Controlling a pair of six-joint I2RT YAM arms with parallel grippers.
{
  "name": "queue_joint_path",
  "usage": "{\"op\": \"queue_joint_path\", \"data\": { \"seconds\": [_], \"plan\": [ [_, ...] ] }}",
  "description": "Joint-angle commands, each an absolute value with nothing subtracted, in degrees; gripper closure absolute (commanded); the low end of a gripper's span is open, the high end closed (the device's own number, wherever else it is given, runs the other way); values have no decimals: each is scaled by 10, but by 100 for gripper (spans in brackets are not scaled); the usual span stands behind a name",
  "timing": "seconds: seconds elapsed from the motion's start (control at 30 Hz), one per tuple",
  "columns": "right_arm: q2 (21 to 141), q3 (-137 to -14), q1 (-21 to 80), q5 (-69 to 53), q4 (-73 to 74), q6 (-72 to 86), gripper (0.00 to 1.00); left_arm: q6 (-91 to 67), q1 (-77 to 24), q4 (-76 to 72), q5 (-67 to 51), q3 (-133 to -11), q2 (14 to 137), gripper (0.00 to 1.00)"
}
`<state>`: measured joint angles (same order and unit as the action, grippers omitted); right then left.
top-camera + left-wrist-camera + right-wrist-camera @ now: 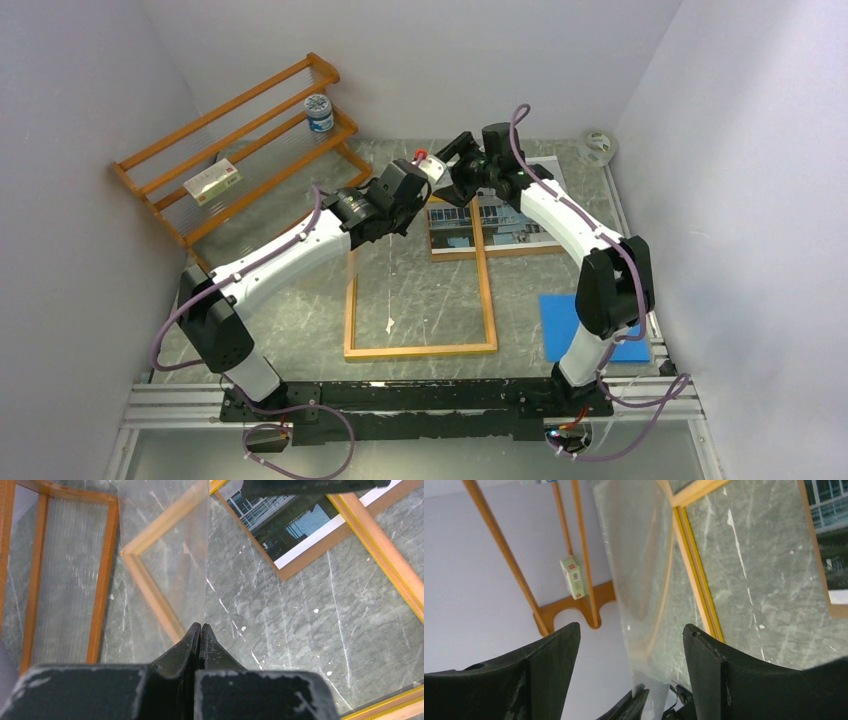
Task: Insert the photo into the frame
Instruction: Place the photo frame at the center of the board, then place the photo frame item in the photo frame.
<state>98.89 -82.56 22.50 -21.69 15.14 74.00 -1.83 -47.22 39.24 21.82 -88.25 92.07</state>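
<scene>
Pane-clearing step: left tool [201, 630] pinches the thin clear pane [170, 555] upright over the flat yellow-edged wooden frame [420, 350]; right tool [629, 630] gapes wide around it and should close next; the rectangular building photo [505, 228] lies beyond

Soft, even overhead light, faint shadows, mild glare, blurred near edges

The thin yellow wooden frame [420, 350] lies in the middle of the desk [310, 325], its far right corner overlapping the large paper photo [515, 225]. A small blue sheet [565, 320] lies right of it, an orange slatted rack [240, 150] behind-left.
</scene>
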Motion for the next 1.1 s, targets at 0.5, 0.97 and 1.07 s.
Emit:
{"op": "queue_joint_path", "data": {
  "seconds": [0.5,0.97,1.07],
  "plan": [
    [1006,-788,240,-269,53,677,84,-68,-474,329,118,-845,871,51],
    [1023,-728,171,-438,36,480,100,-173,-395,350,24,-813,835,12],
    [1036,-726,157,-470,60,447,100,-202,-347,363,29,-781,831,11]
  ]
}}
